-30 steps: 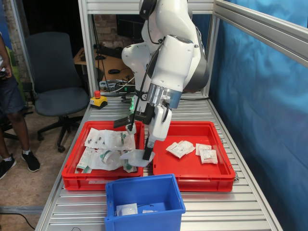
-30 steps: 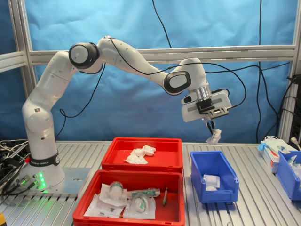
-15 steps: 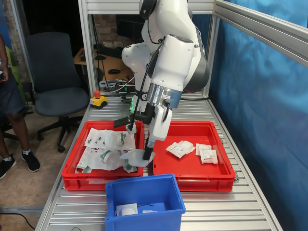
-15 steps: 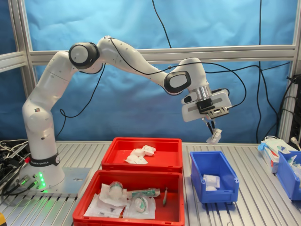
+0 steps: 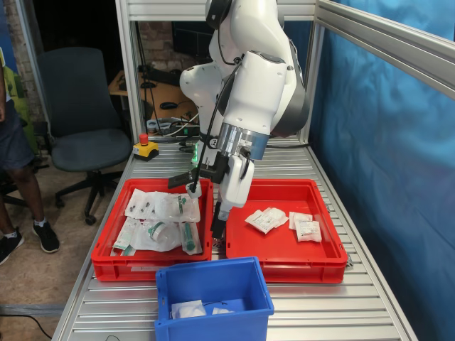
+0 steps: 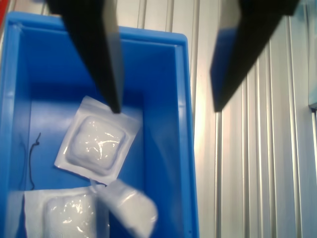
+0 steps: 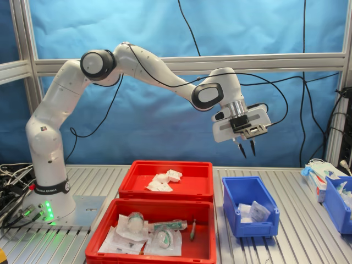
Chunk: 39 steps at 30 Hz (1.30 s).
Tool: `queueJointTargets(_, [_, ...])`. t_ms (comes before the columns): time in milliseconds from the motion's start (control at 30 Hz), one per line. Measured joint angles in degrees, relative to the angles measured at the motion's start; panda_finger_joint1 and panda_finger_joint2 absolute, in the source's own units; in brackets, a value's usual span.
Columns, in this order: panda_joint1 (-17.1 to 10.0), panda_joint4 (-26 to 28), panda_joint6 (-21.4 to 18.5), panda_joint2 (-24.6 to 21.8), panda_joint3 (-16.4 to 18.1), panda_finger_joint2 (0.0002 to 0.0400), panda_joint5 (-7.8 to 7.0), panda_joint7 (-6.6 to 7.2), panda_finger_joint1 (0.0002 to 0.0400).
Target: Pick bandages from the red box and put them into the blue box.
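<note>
My gripper (image 7: 247, 149) is open and empty, well above the blue box (image 7: 250, 206). It also shows in the first exterior view (image 5: 217, 224) and the wrist view (image 6: 166, 108), its black fingers (image 6: 106, 54) spread over the blue box (image 6: 190, 124). Three bandages lie in the blue box: one flat (image 6: 96, 144), one at the corner (image 6: 59, 213), one blurred on top (image 6: 131, 213). They also show in both exterior views (image 7: 252, 212) (image 5: 188, 309). The red box (image 5: 284, 249) (image 7: 165, 190) holds several more bandages (image 5: 266, 219) (image 7: 164, 180).
A second red tray (image 5: 106, 259) (image 7: 151, 253) holds green-printed pouches (image 5: 160, 220). A yellow stop button (image 5: 144, 148) sits at the table's back. Another blue bin (image 7: 338, 201) and a carton (image 7: 319, 176) stand at the second exterior view's right. A chair (image 5: 78, 106) and a person (image 5: 14, 142) are beside the table.
My gripper has opened and let go of the bandage it held. The bandage has dropped into the blue box. The arm has stayed in place.
</note>
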Motion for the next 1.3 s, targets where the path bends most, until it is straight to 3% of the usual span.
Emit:
queueJointTargets(33, [0.0,0.0,0.0,0.0,0.0,0.0087,0.00,0.00,0.0087])
queueJointTargets(67, [0.0,0.0,0.0,0.0,0.0,0.0156,0.00,0.00,0.0156])
queueJointTargets(200, [0.0,0.0,0.0,0.0,0.0,0.0156,0.00,0.00,0.0156])
queueJointTargets(233, [0.0,0.0,0.0,0.0,0.0,0.0206,0.00,0.00,0.0206])
queueJointTargets(400, [0.0,0.0,0.0,0.0,0.0,0.0206,0.00,0.00,0.0206])
queueJointTargets(433, [0.0,0.0,0.0,0.0,0.0,0.0255,0.00,0.00,0.0255])
queueJointTargets(567, [0.0,0.0,0.0,0.0,0.0,0.0255,0.00,0.00,0.0255])
queueJointTargets(600, [0.0,0.0,0.0,0.0,0.0,0.0306,0.00,0.00,0.0306])
queueJointTargets(733, [0.0,0.0,-0.1,0.0,-0.2,0.0306,0.00,0.00,0.0306])
queueJointTargets(767, [0.0,0.0,-0.6,0.0,-0.5,0.0356,0.00,0.00,0.0356])
queueJointTargets(867, [0.0,0.0,-1.8,0.0,-0.8,0.0356,0.00,0.00,0.0356])
queueJointTargets(900, [0.0,0.0,-2.9,-0.1,-0.9,0.0391,0.00,0.00,0.0391])
queueJointTargets(1133, [-0.6,0.0,-7.7,-1.2,0.1,0.0398,0.00,0.00,0.0398])
queueJointTargets(1300, [-2.7,0.0,-11.6,-3.7,3.8,0.0400,0.00,0.00,0.0400])
